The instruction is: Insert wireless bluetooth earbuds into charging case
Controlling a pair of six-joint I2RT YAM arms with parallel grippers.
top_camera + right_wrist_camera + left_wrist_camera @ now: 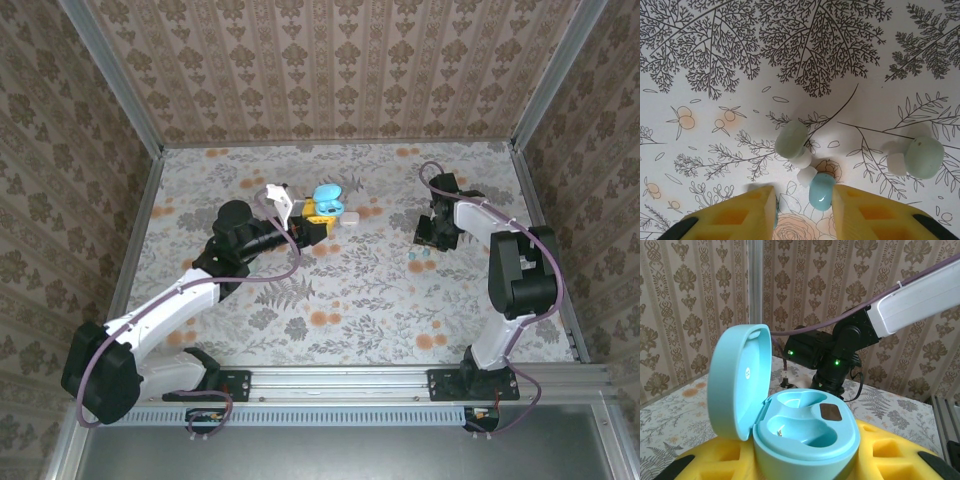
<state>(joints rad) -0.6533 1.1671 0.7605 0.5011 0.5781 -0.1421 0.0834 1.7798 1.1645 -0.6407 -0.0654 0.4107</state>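
Yellow fingertips (867, 215) of the right gripper (804, 202) stand parted just above the flowered table (715, 60), the gap wider than the teal earbud (821, 191) lying between them. The bud sits closer to the fingertip on the right of the wrist view; whether it touches that pad cannot be told. Its long axis runs up the frame, leaning left, and its white tip points away from the gripper.

Just beyond lies a pale green earbud (791, 139), its white tip aimed back down so that the two tips sit just beside each other. Off to the right, well clear of the jaws, rests a second pale green earbud (924, 157). Its long axis lies across the frame and its white tip points left.

The left gripper (318, 214) is clamped on the charging case (805, 440), whose base is seated between its yellow pads (890, 450). The case is open. Its lid stands up at the left of the wrist view, the hollow facing the base, and the base opens upward, its oval lying across the frame. A dark square patch (830, 412) sits between the wells. A tiny mark inside the lid is too small to read.

From above, the case is held near mid-table, well apart from the earbuds at the right. A small white item (352, 217) lies just beside it.
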